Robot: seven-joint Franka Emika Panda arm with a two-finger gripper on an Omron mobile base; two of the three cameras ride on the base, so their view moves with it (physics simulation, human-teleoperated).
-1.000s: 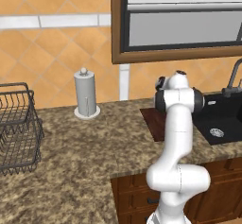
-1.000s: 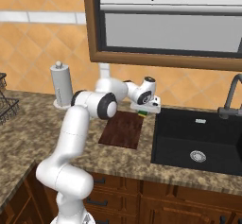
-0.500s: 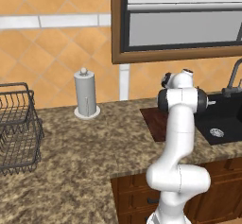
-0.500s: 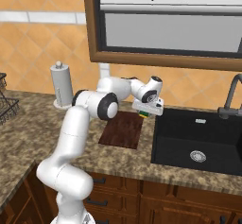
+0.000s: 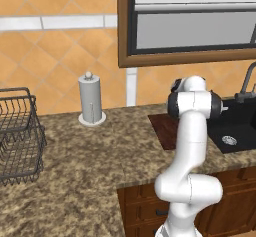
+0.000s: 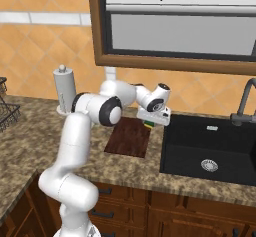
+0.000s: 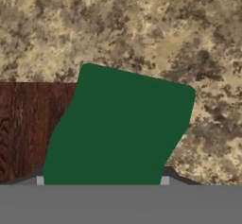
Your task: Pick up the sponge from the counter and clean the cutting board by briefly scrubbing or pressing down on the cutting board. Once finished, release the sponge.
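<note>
I have the gripper [image 6: 149, 123] closed down on the sponge [image 6: 148, 124]. In the right base view I see a sliver of yellow and green poking out under the white hand, held off the surface, above the far right corner of the cutting board [image 6: 129, 137], close to the sink [image 6: 210, 150] edge.

Hand view: the sponge's dark green scrub face [image 7: 118, 128] takes up the centre, sitting between the finger tips at the bottom edge. The tips themselves are mostly hidden behind it, so I read the grip from how the sponge rides with the hand. Under it, the board's [image 7: 33, 124] reddish-brown grain sits on the left, and speckled counter [image 7: 142, 24] runs across the top and right. So the sponge straddles the board's edge, partly over wood, partly over granite. I cannot tell from this view whether it touches the board.

Left base view: the arm's elbow blocks the hand. I only get a strip of the board [image 5: 165, 129] left of the arm, flat on the counter [image 5: 85, 166].

Elsewhere: paper towel holder [image 5: 91, 100] upright at the back wall, wire rack [image 5: 17, 133] at far left, both well apart from the board. Faucet [image 6: 243, 101] behind the sink.
</note>
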